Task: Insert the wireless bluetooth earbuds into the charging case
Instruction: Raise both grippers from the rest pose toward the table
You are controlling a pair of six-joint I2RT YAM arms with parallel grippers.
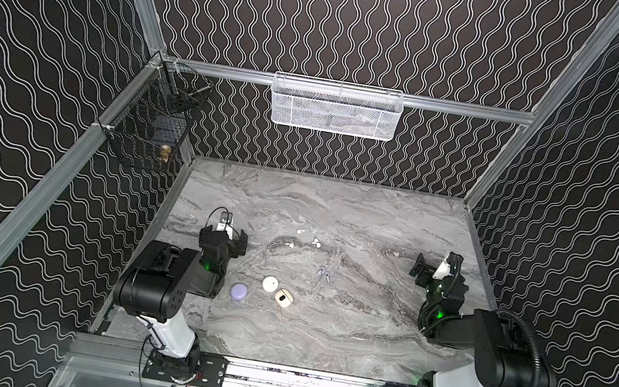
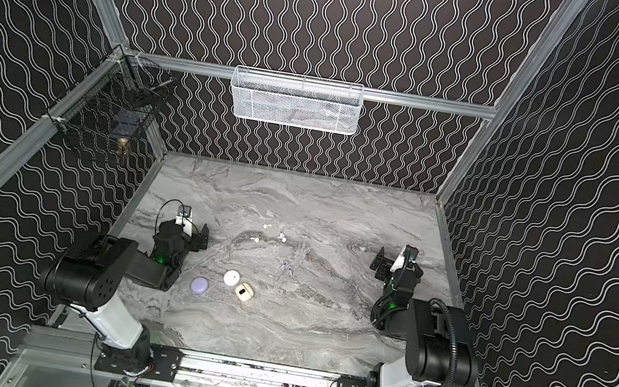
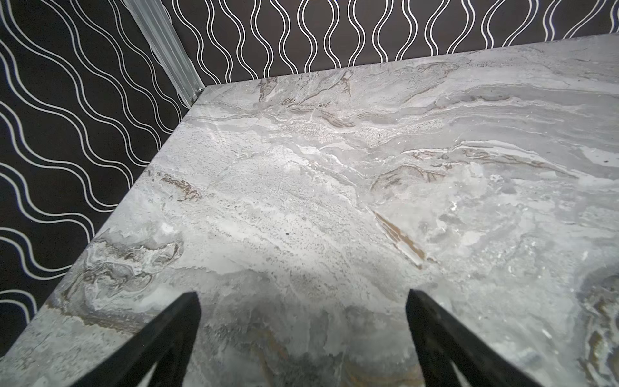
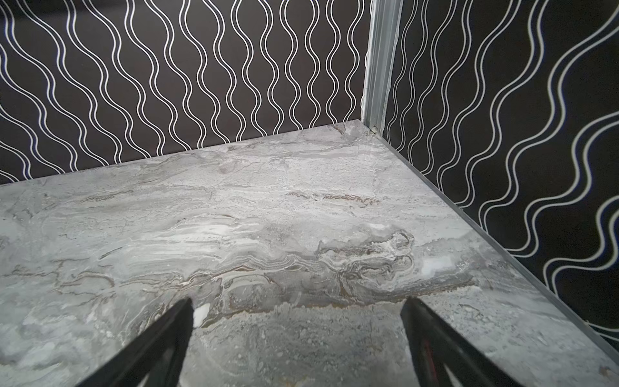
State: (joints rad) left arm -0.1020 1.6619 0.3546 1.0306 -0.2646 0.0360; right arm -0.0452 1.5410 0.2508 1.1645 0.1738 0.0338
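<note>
Several tiny earbuds [image 1: 315,242], details indistinct, basket [image 1: 369,126] contents blurred

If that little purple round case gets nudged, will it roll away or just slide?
The lilac case lies flat like a puck, so it would probably slide, not roll. Its smooth rounded shell looks slippery to pinch.

Three tiny white stemmed plastic earbuds [image 1: 316,241] lie scattered mid-table, a lilac-grey pair [image 1: 324,272] just beside them. Nearer the front, close together: round lilac case [image 1: 239,291], round white case [image 1: 270,283], cream case [image 1: 283,297].
</note>
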